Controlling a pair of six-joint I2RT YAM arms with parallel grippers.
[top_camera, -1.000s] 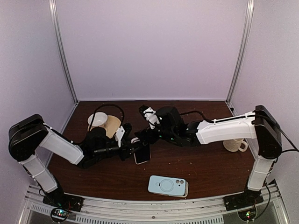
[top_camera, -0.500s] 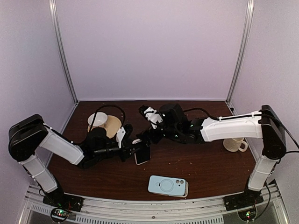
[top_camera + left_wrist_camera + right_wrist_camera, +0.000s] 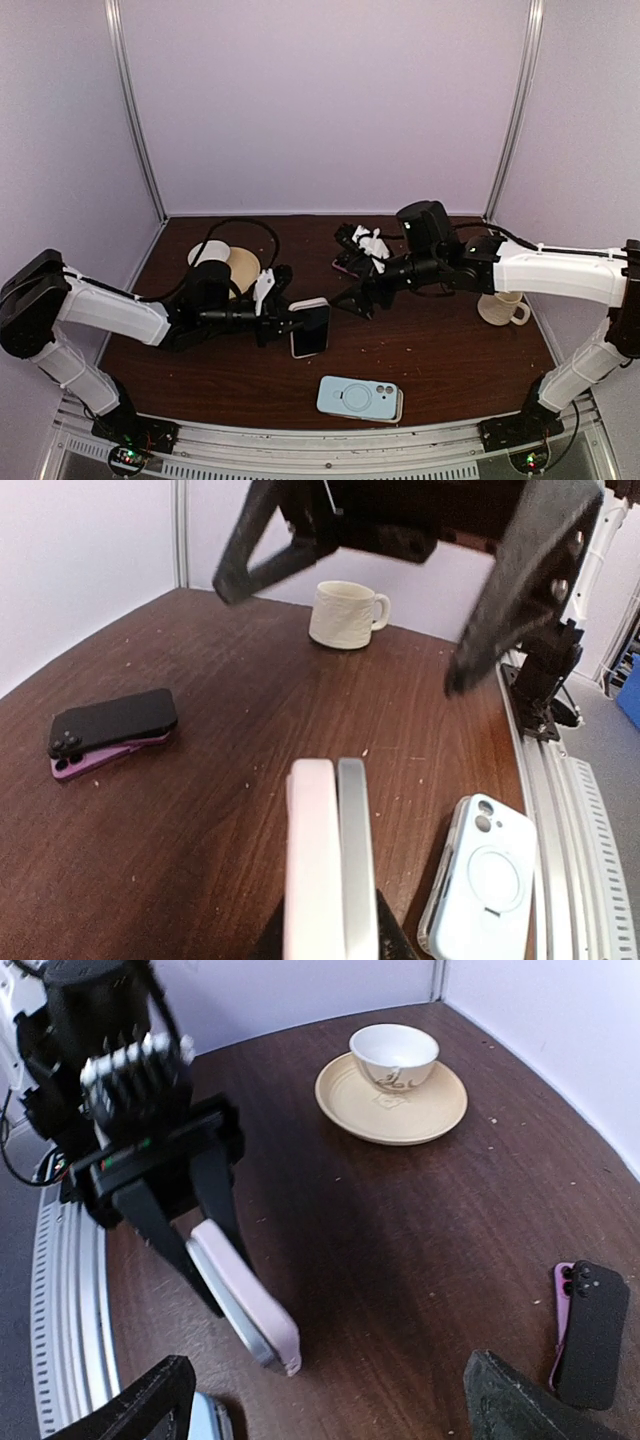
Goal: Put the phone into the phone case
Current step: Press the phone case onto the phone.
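Note:
My left gripper [image 3: 284, 322] is shut on a silver phone [image 3: 357, 855] that lies flat against a pale pink phone case [image 3: 312, 860]. The pair stands on edge, well above the table left of centre [image 3: 311, 328]. In the right wrist view the pink case [image 3: 250, 1300] faces up and the silver phone [image 3: 222, 1312] shows beneath it. Whether the phone is seated inside the case cannot be told. My right gripper [image 3: 356, 301] hangs open and empty to the right of the phone, apart from it [image 3: 330, 1400].
A light blue cased phone [image 3: 360, 398] lies near the front edge. A black phone on a purple case [image 3: 108, 730] lies at the back. A cream mug [image 3: 502, 310] stands at the right, a bowl [image 3: 208, 256] on a tan saucer [image 3: 243, 270] at the back left.
My right gripper has pulled back to the right, away from the phone, staying open. My left gripper has closed on the phone and case and turned them more upright.

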